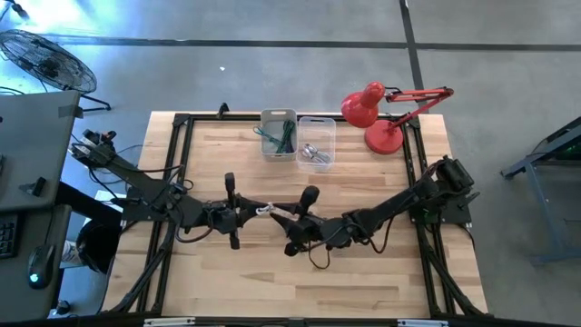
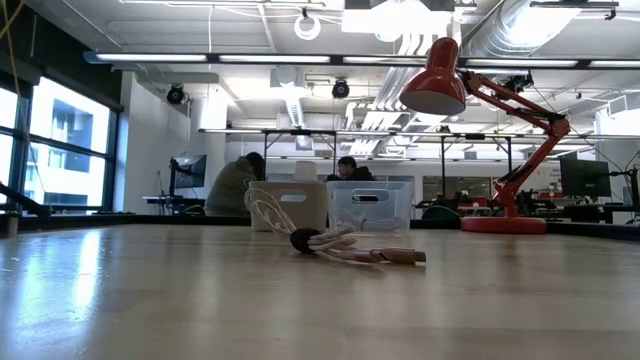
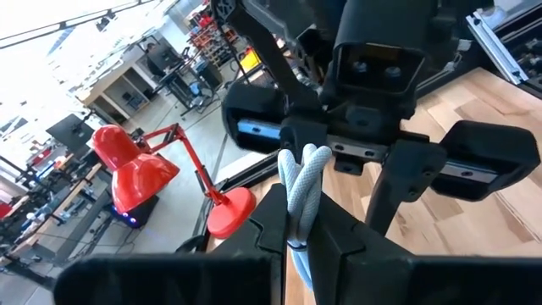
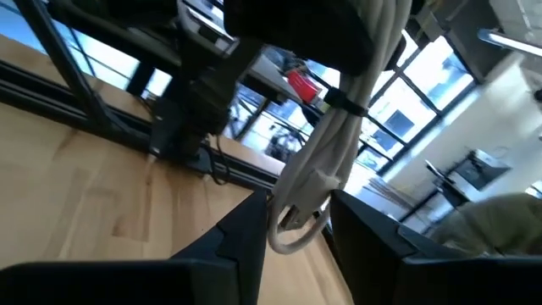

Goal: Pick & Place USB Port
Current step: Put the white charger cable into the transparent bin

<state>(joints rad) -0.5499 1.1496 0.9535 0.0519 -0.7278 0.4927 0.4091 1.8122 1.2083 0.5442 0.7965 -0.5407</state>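
My left hand is clamped on the pale USB cable at mid-counter. The bundle runs toward 3 o'clock to my right hand. That one's fingers sit either side of the cable; whether they grip it I cannot tell. Two bins and a red lamp stand at 12 o'clock. No writing is legible.

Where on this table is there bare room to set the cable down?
Bare wood lies along the table's near edge and at its left, between the frame and the bins. The middle is crowded: the left pincer and right pincer meet on the white cable. The red lamp fills the far right corner.
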